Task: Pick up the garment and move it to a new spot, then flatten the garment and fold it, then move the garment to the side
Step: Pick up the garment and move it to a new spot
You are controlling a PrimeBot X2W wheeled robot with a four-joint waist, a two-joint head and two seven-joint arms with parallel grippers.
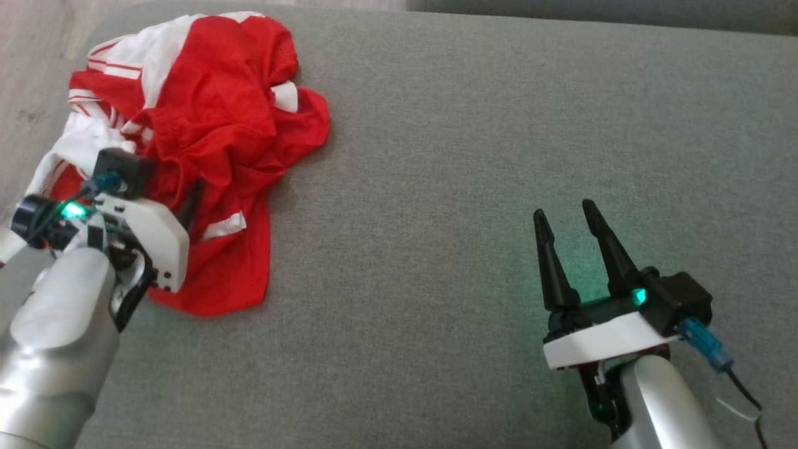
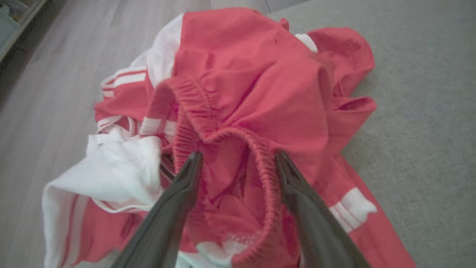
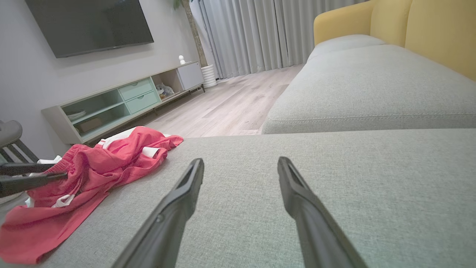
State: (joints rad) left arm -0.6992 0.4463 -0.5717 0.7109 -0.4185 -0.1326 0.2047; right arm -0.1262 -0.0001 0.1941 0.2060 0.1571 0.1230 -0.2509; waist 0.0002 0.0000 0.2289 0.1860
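The red-and-white shorts (image 1: 212, 125) lie crumpled in a heap at the far left corner of the grey sofa cushion (image 1: 467, 125), right at the cushion's left edge beside the wooden floor (image 1: 31, 75). The left gripper (image 2: 238, 158) sits over the near side of the heap, its two dark fingers (image 2: 174, 201) spread wide and pinching nothing. A bunched loop of the ribbed elastic waistband (image 2: 223, 134) lies just past the gap between the tips. The left tip is beside a white panel and the right tip is against the outer run of the waistband. I cannot tell whether the tips actually press into the cloth. A red leg with white stripes trails out towards the near side, to the right of that gripper. The right gripper (image 1: 564, 211) is over bare cushion, well apart from the shorts on the right. Its fingers are likewise spread, with only grey fabric between them, and they point towards the far side.
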